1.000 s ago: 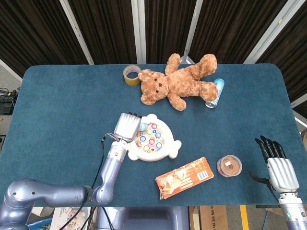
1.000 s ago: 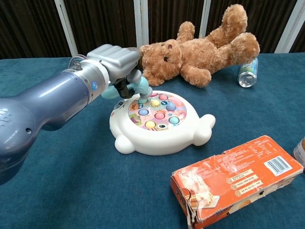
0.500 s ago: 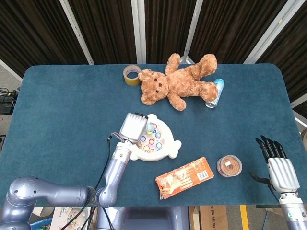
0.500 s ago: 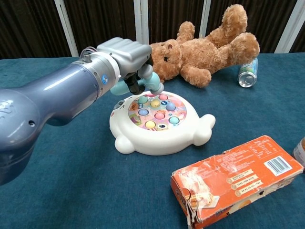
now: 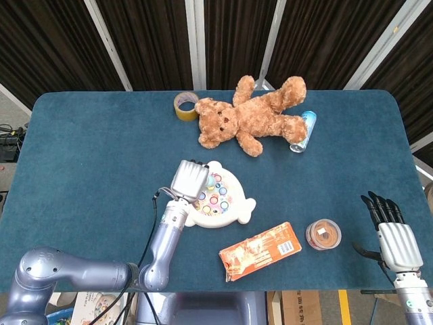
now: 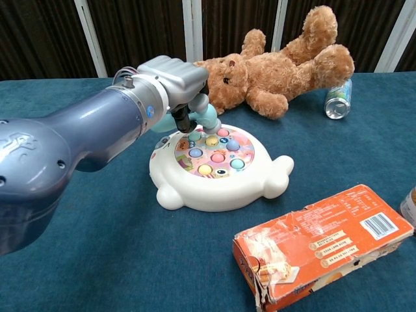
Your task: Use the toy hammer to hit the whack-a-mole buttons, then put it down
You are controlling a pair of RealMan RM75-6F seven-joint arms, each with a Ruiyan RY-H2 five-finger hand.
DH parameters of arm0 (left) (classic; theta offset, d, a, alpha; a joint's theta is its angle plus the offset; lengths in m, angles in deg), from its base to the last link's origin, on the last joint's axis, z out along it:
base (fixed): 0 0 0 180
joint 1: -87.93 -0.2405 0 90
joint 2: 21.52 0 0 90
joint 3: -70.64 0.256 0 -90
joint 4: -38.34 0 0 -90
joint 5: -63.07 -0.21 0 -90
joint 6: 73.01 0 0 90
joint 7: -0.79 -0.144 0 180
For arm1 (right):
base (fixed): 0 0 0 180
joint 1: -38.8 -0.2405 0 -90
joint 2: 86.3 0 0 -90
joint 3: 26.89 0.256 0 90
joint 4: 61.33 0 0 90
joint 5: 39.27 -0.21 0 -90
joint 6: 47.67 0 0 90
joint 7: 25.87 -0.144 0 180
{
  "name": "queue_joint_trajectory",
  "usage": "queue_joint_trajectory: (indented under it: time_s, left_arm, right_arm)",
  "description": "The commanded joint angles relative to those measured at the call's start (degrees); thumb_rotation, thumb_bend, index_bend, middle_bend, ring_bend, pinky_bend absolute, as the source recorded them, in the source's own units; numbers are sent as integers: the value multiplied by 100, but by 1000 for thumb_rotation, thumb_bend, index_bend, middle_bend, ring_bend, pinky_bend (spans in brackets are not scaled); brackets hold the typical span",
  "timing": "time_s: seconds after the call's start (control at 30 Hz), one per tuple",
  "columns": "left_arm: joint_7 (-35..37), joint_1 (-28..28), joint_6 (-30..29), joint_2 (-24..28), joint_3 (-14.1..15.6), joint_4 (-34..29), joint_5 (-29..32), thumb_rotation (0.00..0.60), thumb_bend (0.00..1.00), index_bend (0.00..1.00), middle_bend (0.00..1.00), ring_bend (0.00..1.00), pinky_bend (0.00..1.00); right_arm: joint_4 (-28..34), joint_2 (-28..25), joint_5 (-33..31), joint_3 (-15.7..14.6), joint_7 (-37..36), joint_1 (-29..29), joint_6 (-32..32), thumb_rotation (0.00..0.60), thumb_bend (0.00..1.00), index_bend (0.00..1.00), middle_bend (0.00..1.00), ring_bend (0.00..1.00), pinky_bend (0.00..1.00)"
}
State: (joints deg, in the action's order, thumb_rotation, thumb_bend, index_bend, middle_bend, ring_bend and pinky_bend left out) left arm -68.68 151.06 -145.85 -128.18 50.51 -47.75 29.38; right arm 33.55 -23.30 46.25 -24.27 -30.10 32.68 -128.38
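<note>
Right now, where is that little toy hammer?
The toy hammer is gripped in the left hand, its head over the far-left buttons of the whack-a-mole toy, just in front of the teddy bear.

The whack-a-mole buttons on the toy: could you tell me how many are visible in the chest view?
8 show on the whack-a-mole toy. The toy hammer in the left hand overhangs the back-left corner and may hide more.

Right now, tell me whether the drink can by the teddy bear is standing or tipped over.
Tipped over. The can lies on its side on the table beside the teddy bear, its round end facing the chest camera.
</note>
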Motion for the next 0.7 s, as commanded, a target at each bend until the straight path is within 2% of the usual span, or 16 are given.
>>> queue_joint_trajectory:
  time_s: [0.03,0.17,0.33,0.7]
  left_arm:
    - [-403,175,-50,31,-110,-42,374,600,548,679,546,474,633]
    - [-608,301,-30,52,-200,-84,699,600,549,679,546,474,632]
    - [-780,397,12,38,-141,-72,995,600,551,679,546,474,633]
    - [-782,541,43,27,-36,-25,1118,600,551,679,546,474,633]
  right_arm:
    - [1,-2,1,-2,-10,-3,11,600,193,0,0,0,0]
    - [0,-1,0,-2,-21,-7,18,600,193,0,0,0,0]
    - [11,-6,-6,-2,-42,-6,21,600,194,0,0,0,0]
    - [35,-7,-18,0,-46,-5,27,600,193,0,0,0,0]
